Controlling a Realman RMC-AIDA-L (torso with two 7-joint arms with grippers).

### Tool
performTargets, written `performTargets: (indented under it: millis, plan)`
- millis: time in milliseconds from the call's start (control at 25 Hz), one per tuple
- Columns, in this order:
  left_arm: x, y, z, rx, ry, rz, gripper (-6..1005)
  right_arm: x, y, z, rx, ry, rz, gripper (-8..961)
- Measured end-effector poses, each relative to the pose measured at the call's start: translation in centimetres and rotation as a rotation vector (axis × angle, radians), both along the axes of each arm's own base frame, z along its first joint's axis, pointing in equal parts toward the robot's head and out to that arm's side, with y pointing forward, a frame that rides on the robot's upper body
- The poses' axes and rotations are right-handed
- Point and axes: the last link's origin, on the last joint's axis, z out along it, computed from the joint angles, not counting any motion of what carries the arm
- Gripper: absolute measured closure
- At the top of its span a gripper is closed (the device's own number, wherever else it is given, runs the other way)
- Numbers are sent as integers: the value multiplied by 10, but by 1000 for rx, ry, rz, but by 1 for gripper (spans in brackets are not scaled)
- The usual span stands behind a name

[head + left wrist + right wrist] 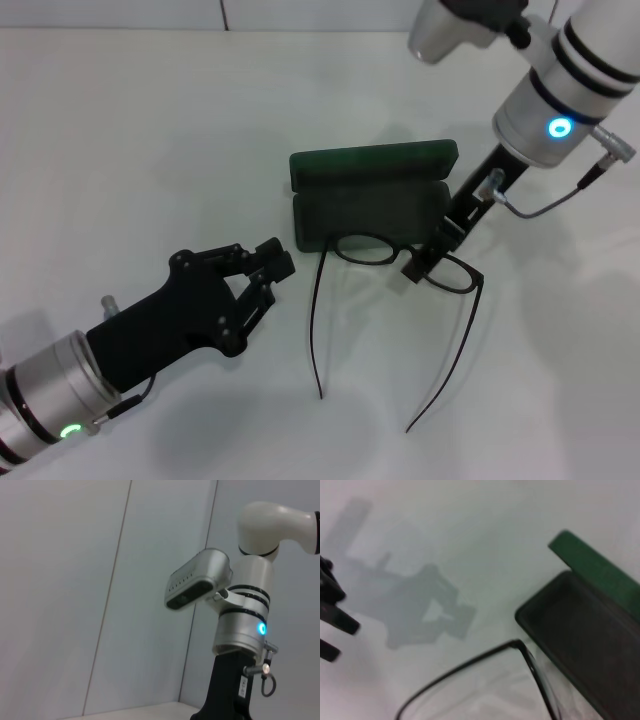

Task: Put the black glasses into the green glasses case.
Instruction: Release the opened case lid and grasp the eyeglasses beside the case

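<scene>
Currently the right gripper (417, 268) reaches down from the upper right of the head view, arm slanted toward the middle of the tabletop (150, 130). Its jaws are part open at the bridge of the black glasses (400, 262), between the 2 lenses. The glasses sit with the left lens at the front edge of the green glasses case (370, 195), and both temple arms trail toward the robot across the tabletop, unfolded. The case is open: lid stands up at the far side, dark tray faces up just behind the frame. In the right wrist view, 1 lens rim (485, 680) lies just beside the tray's near corner (580, 635).

The left gripper (262, 268) hovers low over the tabletop to the left of the glasses, apart from them, forearm angled in from the lower left. Its jaws are nearly together and hold nothing.
</scene>
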Motion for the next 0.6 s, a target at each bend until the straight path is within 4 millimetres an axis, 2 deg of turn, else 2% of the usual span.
performTargets:
  millis: [280,600]
  plan:
    - [2,3,-3,-9,2,-5,874,9,-4,-10,-3,-49,65,402]
    - [5,7,-5,-19,5,-10,883,1,-2,-13,9,-27,118,409]
